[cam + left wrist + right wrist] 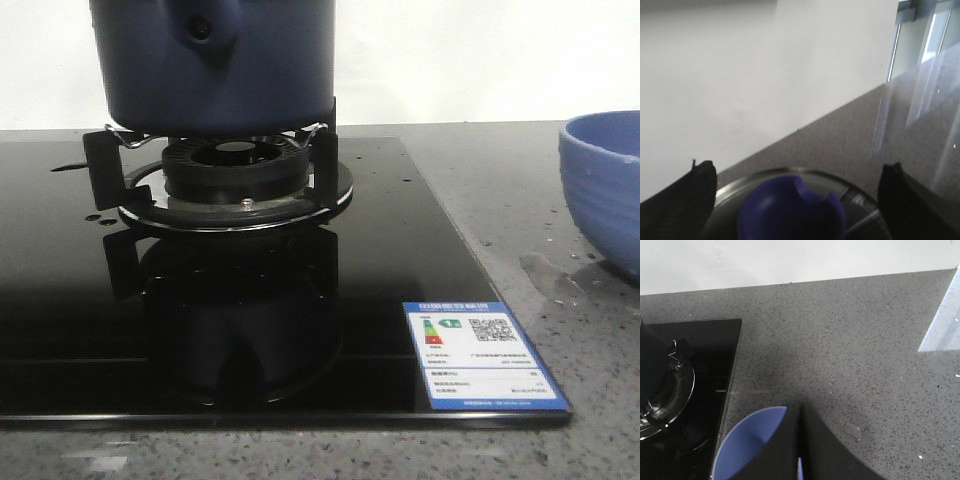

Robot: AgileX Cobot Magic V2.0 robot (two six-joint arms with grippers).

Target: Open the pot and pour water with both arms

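— Dark navy, that was the pot [212,62], sitting on the burner's [236,175] wire supports at the back of the black glass hob [400,300]. From the front I could only see its lower body and the knob-like mount with the hole; its top ran out of view, and neither arm showed there. The lighter blue bowl [603,190] stood well apart on the right, on the grey table [600,340].

— And the left arm?

— Its wrist camera looked down on a deep blue knob [791,209] over a glass lid with a metal rim [760,176]. The left tool [795,200] had its fingers [687,200] spread wide, one on each side of the knob, not touching it as far as I could tell.

— So the lid was on?

— It seemed so. I'd say the opening hadn't been done, and the pouring was all left.

— The right arm?

— The right tool [799,450] had its fingers pressed together, holding nothing, hanging above the bowl's rim, with the hob to one side.
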